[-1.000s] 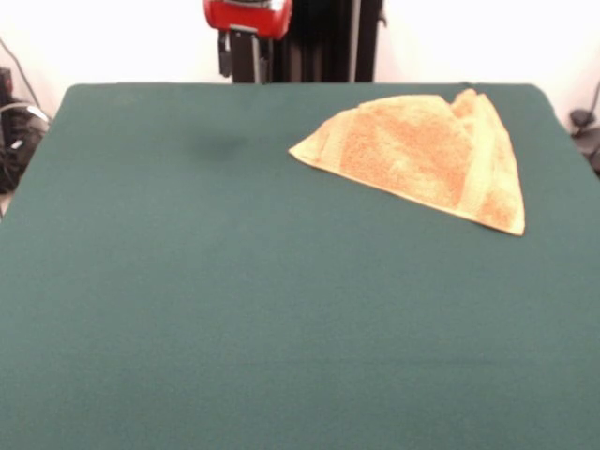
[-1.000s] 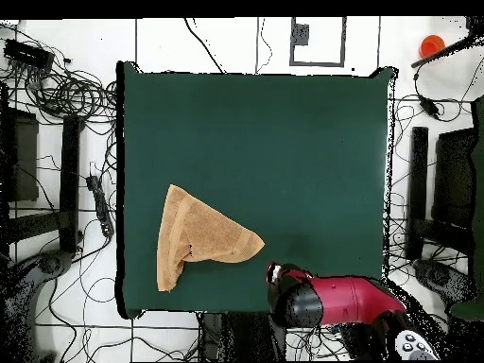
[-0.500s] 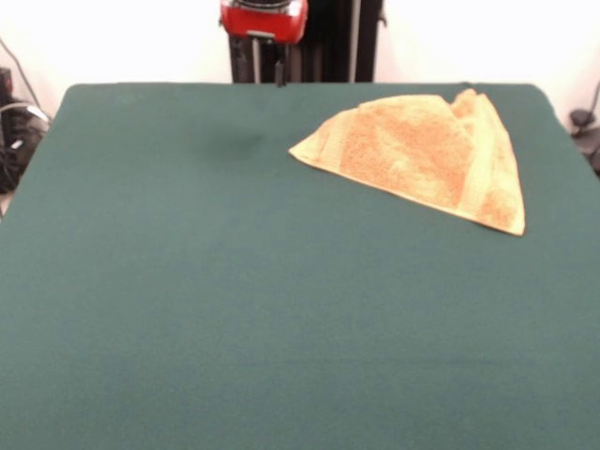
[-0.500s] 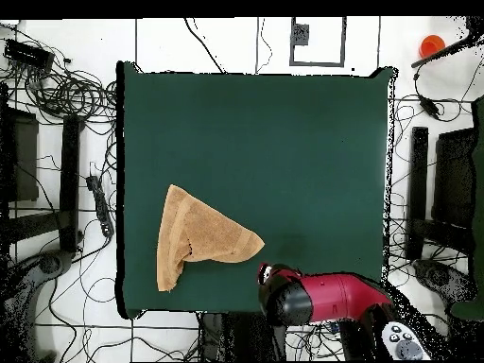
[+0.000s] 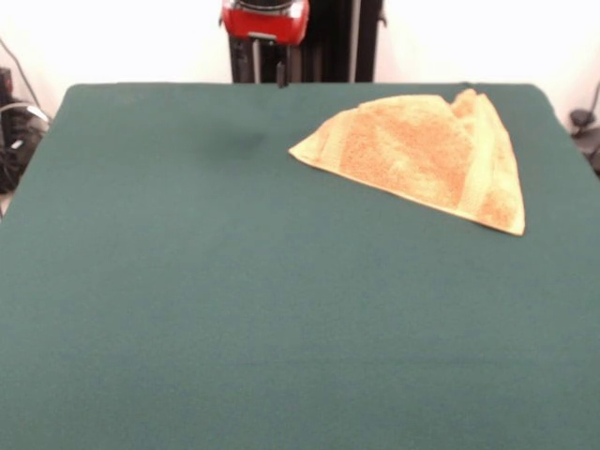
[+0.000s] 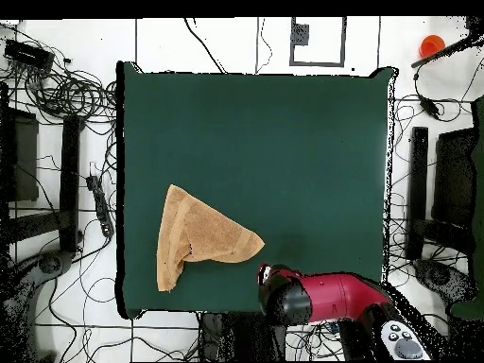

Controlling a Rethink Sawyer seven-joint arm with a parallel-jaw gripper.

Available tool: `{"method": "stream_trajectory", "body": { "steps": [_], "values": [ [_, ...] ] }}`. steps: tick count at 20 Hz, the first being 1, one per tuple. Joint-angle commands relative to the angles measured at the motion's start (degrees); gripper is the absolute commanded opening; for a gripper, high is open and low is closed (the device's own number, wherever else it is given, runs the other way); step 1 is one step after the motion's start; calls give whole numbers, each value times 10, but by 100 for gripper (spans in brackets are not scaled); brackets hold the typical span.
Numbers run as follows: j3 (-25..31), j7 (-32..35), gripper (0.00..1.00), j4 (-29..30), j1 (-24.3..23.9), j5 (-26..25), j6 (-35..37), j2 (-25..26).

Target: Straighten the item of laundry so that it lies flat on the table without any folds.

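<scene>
The near part of the green counter [image 5: 234,328] lies bare. Farther back, toward the right in the front view, the towel [image 5: 427,155] rests folded into a rough triangle, one point aimed at the counter's middle, a doubled layer along its right side. Beyond the far edge the red arm [image 6: 326,298] hangs; its pincer [image 5: 267,67] barely shows, and I cannot tell whether it is wide or narrow.

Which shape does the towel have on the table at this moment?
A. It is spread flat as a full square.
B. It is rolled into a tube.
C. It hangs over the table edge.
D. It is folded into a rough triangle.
D: the towel lies wholly on the green table, folded over itself into a rough triangle.
</scene>
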Motion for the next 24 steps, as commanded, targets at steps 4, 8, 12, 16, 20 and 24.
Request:
{"method": "stream_trajectory", "body": {
  "steps": [4,8,12,16,20,24],
  "values": [
    [26,27,100,-19,39,-2,-9,33],
    [28,30,100,-24,45,6,-4,35],
    [28,30,100,-32,54,6,-5,44],
    [25,26,100,-45,63,0,-2,54],
    [28,28,100,-50,65,7,-6,64],
    [27,26,100,-62,74,4,-4,73]
  ]
}}
